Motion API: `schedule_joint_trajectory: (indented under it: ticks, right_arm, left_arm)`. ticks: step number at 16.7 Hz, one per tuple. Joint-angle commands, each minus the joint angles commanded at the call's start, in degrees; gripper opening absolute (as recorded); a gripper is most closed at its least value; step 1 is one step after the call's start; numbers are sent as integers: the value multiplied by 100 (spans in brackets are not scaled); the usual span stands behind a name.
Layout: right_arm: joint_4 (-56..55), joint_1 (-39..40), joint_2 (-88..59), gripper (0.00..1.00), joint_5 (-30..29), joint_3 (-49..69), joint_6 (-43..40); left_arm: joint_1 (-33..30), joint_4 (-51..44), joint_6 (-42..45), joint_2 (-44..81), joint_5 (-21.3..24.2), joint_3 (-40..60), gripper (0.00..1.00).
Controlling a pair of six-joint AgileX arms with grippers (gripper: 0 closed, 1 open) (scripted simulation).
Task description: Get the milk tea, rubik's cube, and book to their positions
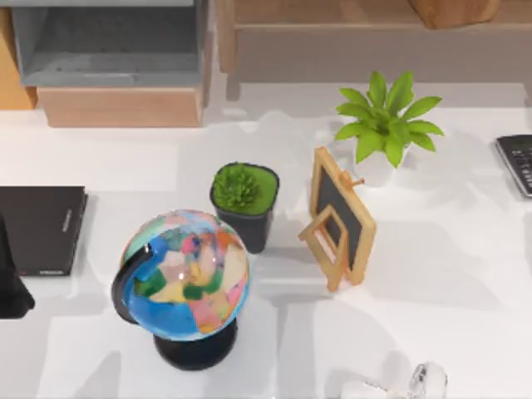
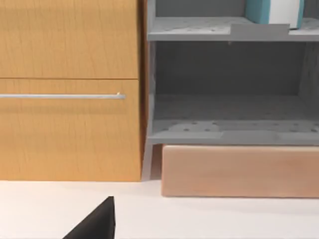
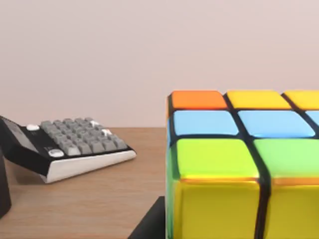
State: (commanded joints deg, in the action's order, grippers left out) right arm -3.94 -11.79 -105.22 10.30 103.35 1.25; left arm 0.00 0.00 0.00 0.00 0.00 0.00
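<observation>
Close before the right wrist camera, the rubik's cube [image 3: 239, 164] is seen, with orange, yellow, blue and green squares facing it, above a wooden surface [image 3: 89, 199]. Whether the right gripper's fingers hold the cube cannot be told. Farther off on that wood, a black calculator [image 3: 65, 147] with grey keys lies tilted.

In the top view, a dark part of the left arm [image 1: 12, 278] is seen at the table's [image 1: 432, 274] left edge, beside the thin black book [image 1: 41, 229]; its jaws cannot be judged. Nearest stands a globe [image 1: 187, 270], behind it a black plant pot [image 1: 245, 204], a small wooden easel board [image 1: 341, 216] and a leafy green plant [image 1: 386, 120].

Farthest, from the left wrist, a teal and white object [image 2: 274, 11] is seen on the upper level of a grey shelf [image 2: 229, 79], next to a wooden drawer cabinet [image 2: 70, 89]
</observation>
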Motion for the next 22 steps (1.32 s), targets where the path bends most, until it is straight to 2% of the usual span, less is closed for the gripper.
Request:
schedule_joint_trajectory:
  ticks: [8,21,22]
  right_arm:
    - [93,66,-497,0,-76,413,-41]
    - [93,66,-497,98,-76,413,-41]
    - [93,66,-497,100,-76,413,-41]
  left_arm:
    - [0,0,0,0,0,0,100]
    - [0,0,0,0,0,0,100]
    - [0,0,0,0,0,0,100]
